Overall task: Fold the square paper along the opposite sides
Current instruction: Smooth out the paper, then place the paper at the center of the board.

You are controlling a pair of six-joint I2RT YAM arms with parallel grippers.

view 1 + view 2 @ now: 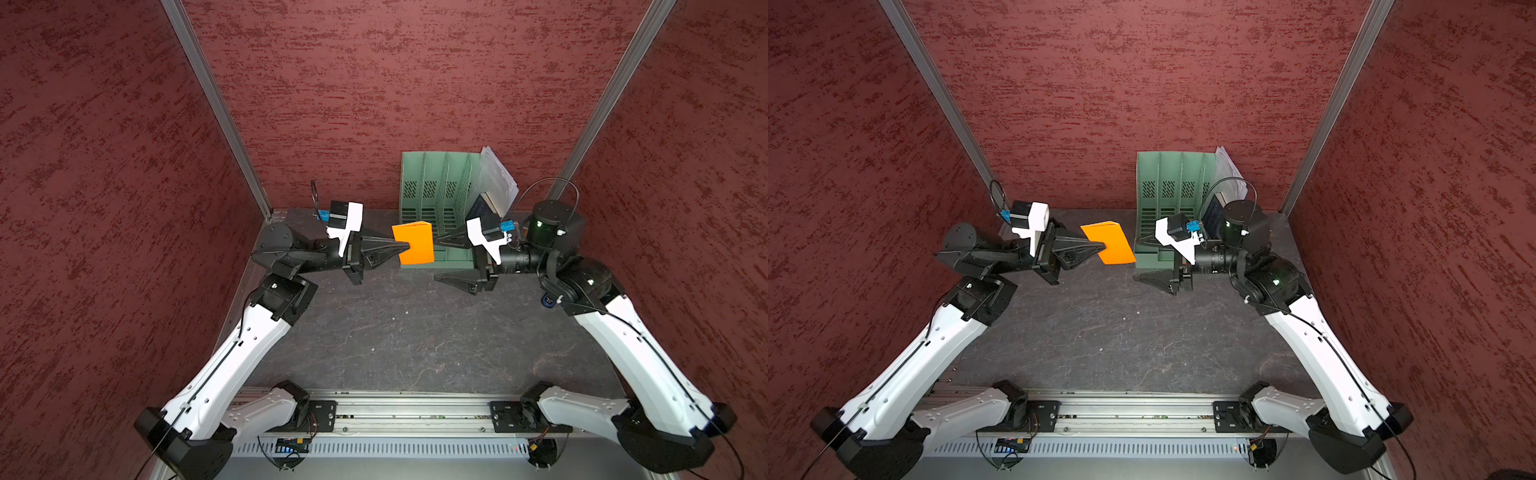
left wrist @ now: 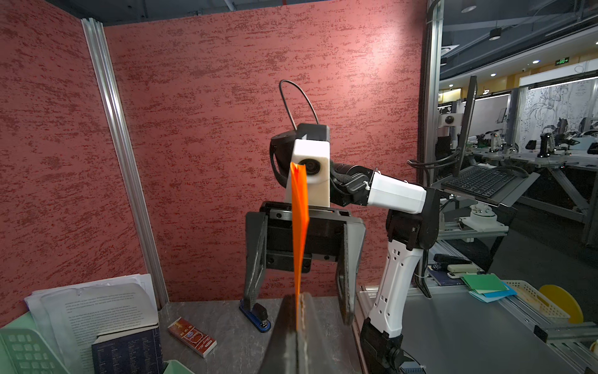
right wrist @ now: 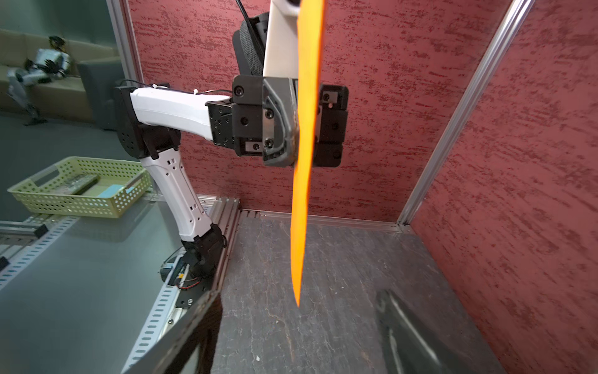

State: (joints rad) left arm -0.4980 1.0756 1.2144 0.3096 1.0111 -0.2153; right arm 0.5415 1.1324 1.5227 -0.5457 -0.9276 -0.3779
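I am looking into a booth with dark red, rough-textured walls (image 1: 104,166) on three sides and a metal post (image 1: 216,104) in the back left corner. The tabletop (image 1: 415,340) is dark grey with pale veins, and a metal rail (image 1: 399,411) along its near edge carries both arm bases.

From the left, the left claw (image 1: 405,248) reaches toward the middle, pinched shut on the left edge of the paper (image 1: 417,245). The orange sheet is folded double and hangs upright in the air above the tabletop, touching nothing below it. In the left wrist view I see it edge-on (image 2: 299,226), its two layers parting a little at the end farthest from the grip.

Behind the paper, against the back wall, a green file rack (image 1: 436,183) stands on the tabletop. White printed sheets (image 1: 496,178) and a dark book (image 1: 480,205) lean in its rightmost slot. The left wrist view also shows a blue stapler (image 2: 255,312) and a small red box (image 2: 192,336) lying on the tabletop near the book.

On the right, the right claw (image 1: 436,259) faces the left one with its fingers spread wide, gripping nothing. Its tips sit just beside the paper's right edge, one on the far side and one on the near side. From the right wrist view the sheet (image 3: 304,194) stands in line with the gap between them. I cannot tell whether either tip touches it.
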